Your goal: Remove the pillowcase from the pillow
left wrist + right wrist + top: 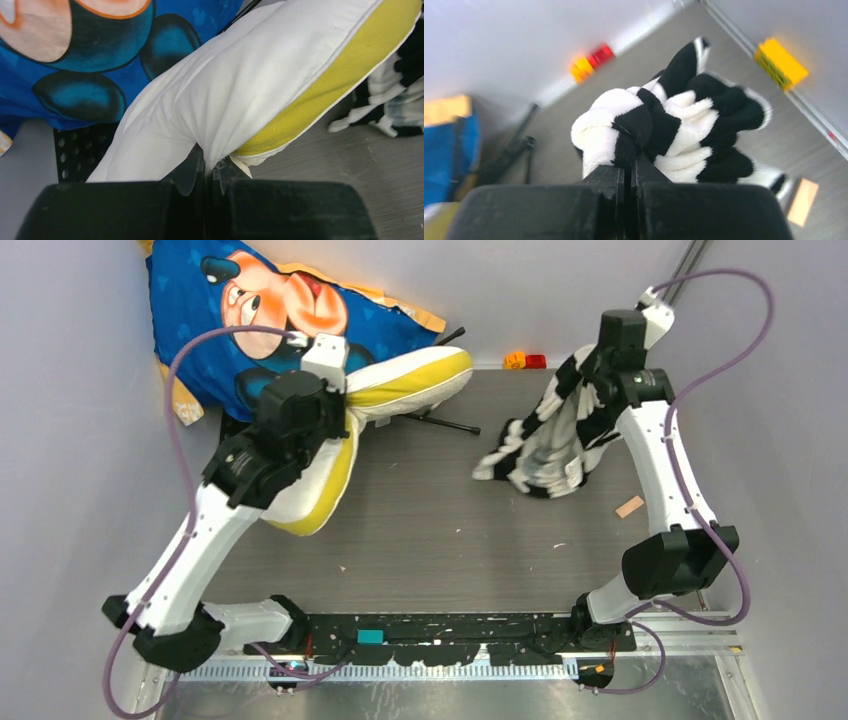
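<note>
Right wrist view: right gripper clamped on a bunched fold of the black-and-cream striped fleece pillowcase, lifted, tail draped on grey table, far right; left gripper pinched tight on plump white quilted yellow-edged pillow, around the middle. Pillow bare, left side, beside blue cartoon-print cushion.

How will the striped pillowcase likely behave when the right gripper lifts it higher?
Probably floppy: the pillowcase hangs in loose folds from the right gripper down to the table. Likely light, since a small pinched bunch holds it up. Its fluffy pile probably resists slipping.
</note>
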Tool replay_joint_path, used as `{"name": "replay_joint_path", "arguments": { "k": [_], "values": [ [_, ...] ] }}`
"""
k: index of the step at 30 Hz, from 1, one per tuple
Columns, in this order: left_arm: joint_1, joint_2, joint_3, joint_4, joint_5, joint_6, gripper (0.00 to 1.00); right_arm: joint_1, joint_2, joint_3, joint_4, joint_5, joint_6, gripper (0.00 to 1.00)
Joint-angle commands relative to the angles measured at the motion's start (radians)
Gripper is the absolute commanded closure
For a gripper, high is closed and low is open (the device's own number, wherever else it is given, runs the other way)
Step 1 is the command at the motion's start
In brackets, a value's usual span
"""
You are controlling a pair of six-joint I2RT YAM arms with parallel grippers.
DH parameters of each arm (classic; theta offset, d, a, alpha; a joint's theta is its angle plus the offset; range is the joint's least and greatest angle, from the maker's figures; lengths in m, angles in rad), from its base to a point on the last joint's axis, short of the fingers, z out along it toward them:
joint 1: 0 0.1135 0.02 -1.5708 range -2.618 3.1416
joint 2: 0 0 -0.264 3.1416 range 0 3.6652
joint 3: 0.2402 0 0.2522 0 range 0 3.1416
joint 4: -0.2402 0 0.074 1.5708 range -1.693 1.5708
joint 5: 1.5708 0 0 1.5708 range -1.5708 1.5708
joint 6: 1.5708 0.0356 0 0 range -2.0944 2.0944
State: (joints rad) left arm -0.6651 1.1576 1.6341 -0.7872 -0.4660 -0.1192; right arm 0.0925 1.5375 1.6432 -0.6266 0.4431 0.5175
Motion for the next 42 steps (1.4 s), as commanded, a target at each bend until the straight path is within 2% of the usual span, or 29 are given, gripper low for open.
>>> {"name": "replay_joint_path", "arguments": {
  "k": [1,2,3,4,5,6,7,8,10,11,13,16,19,21,24,26,28,33,35,38,42],
  "values": [
    [0.000,0.050,0.034,0.337,0.099,0.055,1.00,0.001,-0.065,0.172,-0.008,-0.047,-0.011,0.93],
    [0.002,0.067,0.030,0.357,0.136,0.058,1.00,0.002,-0.081,0.155,0.003,-0.101,-0.012,0.75],
    [0.000,0.082,0.022,0.369,0.179,0.062,1.00,0.002,-0.103,0.118,0.020,-0.177,-0.020,0.46],
    [0.001,0.094,0.008,0.373,0.245,0.064,1.00,0.002,-0.128,0.071,0.036,-0.220,-0.017,0.24],
    [0.001,0.103,-0.011,0.372,0.298,0.063,1.00,0.002,-0.170,0.007,0.054,-0.236,-0.003,0.13],
    [0.001,0.111,-0.032,0.365,0.354,0.062,1.00,0.003,-0.202,-0.056,0.073,-0.241,0.006,0.10],
    [0.001,0.116,-0.058,0.351,0.404,0.062,0.92,0.001,-0.236,-0.128,0.093,-0.242,0.010,0.09],
    [0.001,0.120,-0.084,0.329,0.432,0.056,0.76,0.001,-0.270,-0.195,0.112,-0.240,0.013,0.08],
    [0.000,0.130,-0.130,0.278,0.424,0.017,0.30,0.002,-0.328,-0.320,0.155,-0.235,0.015,0.08],
    [0.000,0.136,-0.150,0.248,0.401,-0.026,0.15,0.002,-0.354,-0.370,0.181,-0.239,0.014,0.08],
    [0.002,0.145,-0.181,0.189,0.342,-0.080,0.01,0.002,-0.394,-0.480,0.228,-0.249,0.003,0.08],
    [0.003,0.115,-0.249,0.147,0.252,-0.120,0.00,0.002,-0.449,-0.598,0.310,-0.251,-0.024,0.08],
    [0.030,0.030,-0.339,0.172,0.162,-0.134,0.00,0.002,-0.518,-0.725,0.435,-0.209,-0.057,0.09],
    [0.113,-0.016,-0.389,0.184,0.163,-0.154,0.00,0.002,-0.563,-0.833,0.559,-0.177,-0.099,0.09],
    [0.302,-0.065,-0.489,0.261,0.284,-0.213,0.00,0.002,-0.608,-0.983,0.764,-0.133,-0.148,0.09],
    [0.369,-0.096,-0.580,0.344,0.299,-0.248,0.00,0.002,-0.612,-1.059,0.861,-0.116,-0.179,0.09],
    [0.389,-0.129,-0.687,0.455,0.258,-0.255,0.00,0.002,-0.600,-1.110,0.930,-0.118,-0.237,0.09],
    [0.390,-0.175,-0.924,0.737,0.171,-0.117,0.00,0.001,-0.555,-1.193,1.059,-0.123,-0.382,0.08],
    [0.391,-0.157,-0.977,0.816,0.163,-0.061,0.00,0.002,-0.530,-1.210,1.089,-0.125,-0.378,0.08],
    [0.390,-0.105,-1.035,0.920,0.151,-0.082,0.00,0.002,-0.486,-1.235,1.136,-0.160,-0.351,0.08],
    [0.391,-0.028,-1.092,1.051,0.155,-0.080,0.02,0.001,-0.420,-1.261,1.184,-0.133,-0.355,0.08]
  ]
}}
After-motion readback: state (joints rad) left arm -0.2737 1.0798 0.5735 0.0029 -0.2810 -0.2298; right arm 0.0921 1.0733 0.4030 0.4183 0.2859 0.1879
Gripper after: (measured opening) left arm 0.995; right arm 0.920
